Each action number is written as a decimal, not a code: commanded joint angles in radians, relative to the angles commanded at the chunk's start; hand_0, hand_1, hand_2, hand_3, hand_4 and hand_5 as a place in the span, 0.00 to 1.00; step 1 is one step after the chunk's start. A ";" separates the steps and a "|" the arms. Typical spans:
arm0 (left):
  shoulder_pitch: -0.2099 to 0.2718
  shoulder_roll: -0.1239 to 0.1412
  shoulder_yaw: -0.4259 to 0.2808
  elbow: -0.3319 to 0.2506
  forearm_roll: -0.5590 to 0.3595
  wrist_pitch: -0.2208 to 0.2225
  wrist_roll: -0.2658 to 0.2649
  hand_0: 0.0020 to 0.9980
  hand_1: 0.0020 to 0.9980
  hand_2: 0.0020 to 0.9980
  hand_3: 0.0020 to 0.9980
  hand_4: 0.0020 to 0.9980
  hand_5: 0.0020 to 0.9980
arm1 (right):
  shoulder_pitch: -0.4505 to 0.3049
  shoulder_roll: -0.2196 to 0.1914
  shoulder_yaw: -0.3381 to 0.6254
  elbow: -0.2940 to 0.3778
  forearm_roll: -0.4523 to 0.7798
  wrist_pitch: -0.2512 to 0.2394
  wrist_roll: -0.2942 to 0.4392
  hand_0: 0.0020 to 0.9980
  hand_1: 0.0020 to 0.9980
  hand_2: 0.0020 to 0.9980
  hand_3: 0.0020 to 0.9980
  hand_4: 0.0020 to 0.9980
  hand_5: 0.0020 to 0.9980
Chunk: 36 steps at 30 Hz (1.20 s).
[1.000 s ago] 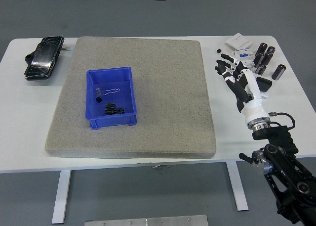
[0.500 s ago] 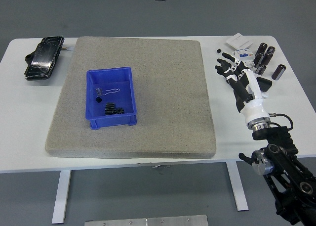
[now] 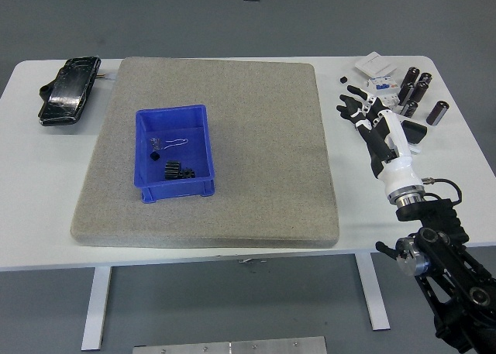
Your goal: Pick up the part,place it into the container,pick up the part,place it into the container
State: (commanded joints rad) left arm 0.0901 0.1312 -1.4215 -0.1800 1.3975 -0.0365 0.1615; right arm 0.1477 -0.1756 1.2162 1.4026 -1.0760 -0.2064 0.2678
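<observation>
Blue container point(image 3: 174, 154) sits on the mat; my right hand point(image 3: 377, 124) hovers spread, seemingly empty, beside the dark cylinders point(image 3: 413, 92).

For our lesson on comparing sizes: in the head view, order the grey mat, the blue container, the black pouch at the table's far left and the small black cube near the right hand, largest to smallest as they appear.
1. Grey mat
2. Blue container
3. Black pouch, somewhat smaller than the container
4. Small black cube
</observation>
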 joint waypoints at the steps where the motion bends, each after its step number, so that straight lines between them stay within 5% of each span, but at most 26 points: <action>1: 0.000 0.000 0.000 0.000 0.000 0.000 0.000 0.67 0.67 0.65 0.61 0.68 0.41 | 0.000 0.000 0.000 0.000 -0.002 0.000 0.000 0.78 0.69 0.75 0.76 0.89 0.57; 36: -0.005 0.002 -0.009 0.000 0.023 -0.004 -0.013 0.67 0.67 0.65 0.61 0.68 0.41 | 0.010 -0.021 0.067 0.045 -0.200 -0.025 -0.026 0.79 0.69 0.75 0.77 0.88 0.58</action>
State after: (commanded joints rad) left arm 0.0851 0.1330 -1.4301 -0.1800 1.4200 -0.0409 0.1483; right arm 0.1574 -0.1969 1.2834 1.4473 -1.2761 -0.2316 0.2422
